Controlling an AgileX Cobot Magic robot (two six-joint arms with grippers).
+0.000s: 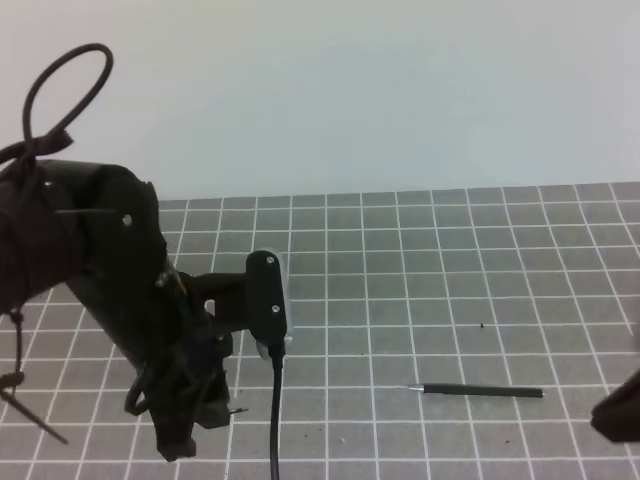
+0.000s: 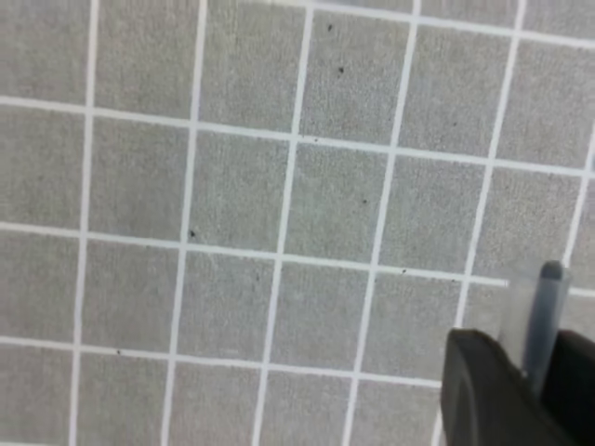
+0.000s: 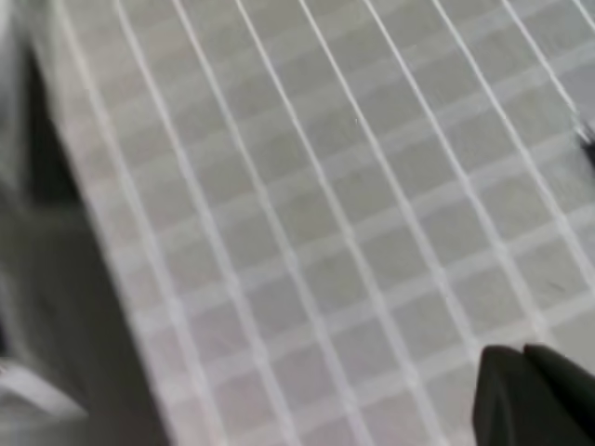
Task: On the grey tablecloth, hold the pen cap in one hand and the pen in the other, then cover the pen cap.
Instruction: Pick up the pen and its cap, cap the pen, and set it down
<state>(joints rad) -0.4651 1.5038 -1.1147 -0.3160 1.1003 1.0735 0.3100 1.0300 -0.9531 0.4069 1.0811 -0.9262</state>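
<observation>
Tablecloth, grey with a white grid, fills every view and serves as the landmark; everything sits on it or hangs just over it. Left gripper is clenched on the pen cap, whose pale, translucent end pokes up from between the dark fingers in the left wrist view, lifted off the cloth as far as can be judged. Right gripper shows only as shut dark fingertips at the lower corner of its own view, with nothing between them; from overhead it is a dark sliver at the cloth's right edge. Pen lies flat toward the cloth's front right, tip pointing left, untouched, near the right gripper and well apart from the left. Step in hand, by my reading: right arm fetches the pen. It would do well to part its jaws first, come down square across the barrel near mid-length, and leave the tip end free for the cap. Hard to make out: cap's grip depth and open end, blurred right wrist view, most of the right arm cut off.
</observation>
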